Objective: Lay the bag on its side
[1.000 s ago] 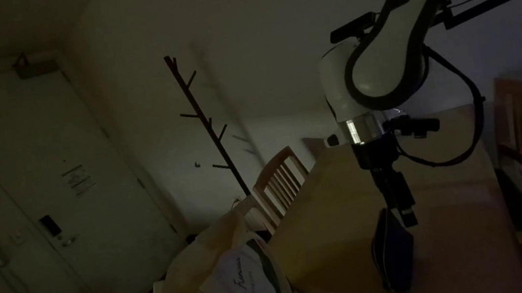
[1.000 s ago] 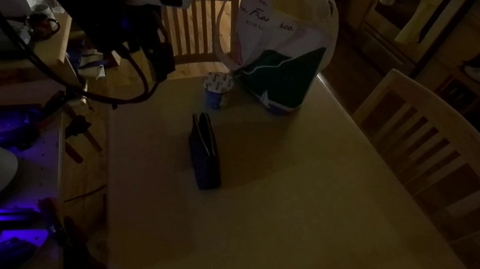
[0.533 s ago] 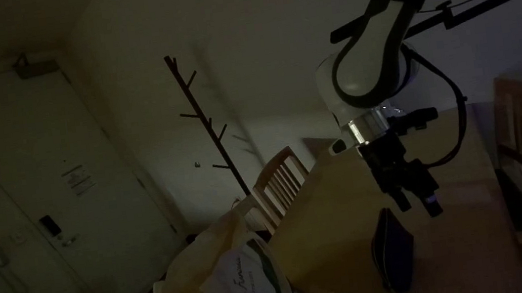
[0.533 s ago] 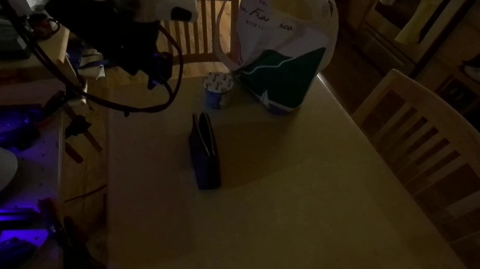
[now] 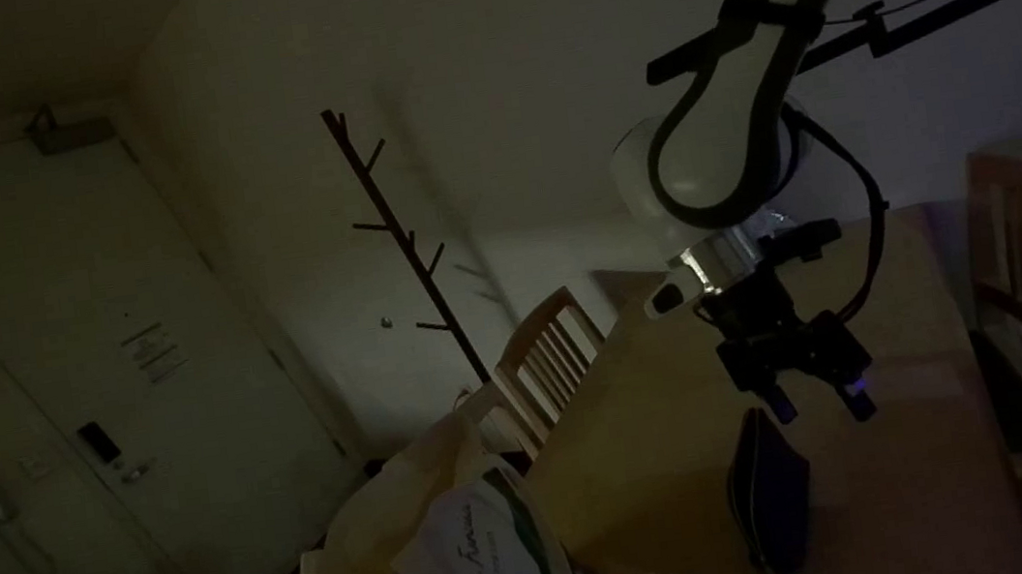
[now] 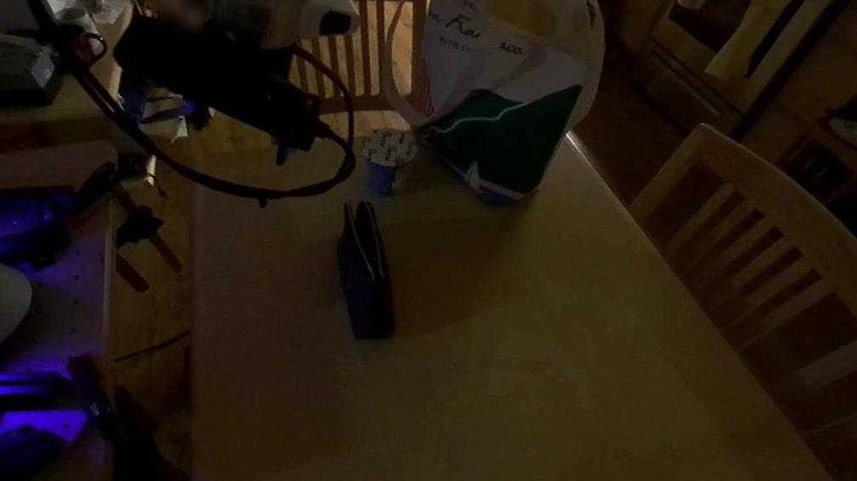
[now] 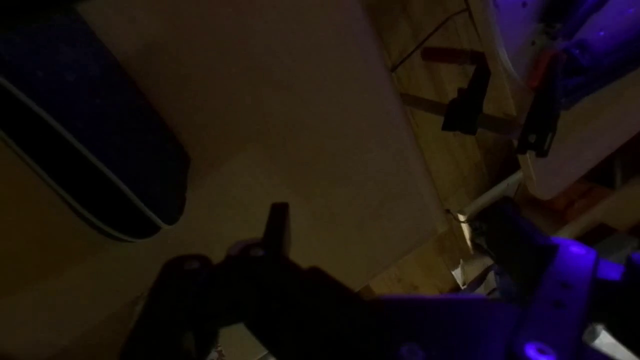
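The small dark navy bag (image 5: 776, 498) stands upright on the table, with pale-edged trim along its top. It also stands in an exterior view (image 6: 369, 278) and fills the upper left of the wrist view (image 7: 105, 120). My gripper (image 5: 823, 407) is open and empty, tilted, with its fingertips apart, above the table close to the bag's top; it does not visibly touch the bag. In the wrist view my gripper (image 7: 387, 212) has its fingers at the bottom and right, with table and floor between them. In an exterior view the wrist camera and cables (image 6: 221, 83) hide the fingers.
A large white and green shopping bag (image 6: 501, 106) and a small tub with a patterned lid (image 6: 388, 161) stand at the table's end. The wooden table (image 6: 536, 430) has chairs (image 6: 778, 261) along one side. A clamp (image 7: 465, 107) sits beyond the table edge.
My gripper has risen slightly and turned about the wrist, so its two fingers now show side by side. In an exterior view the wrist moved right. The navy bag has not moved.
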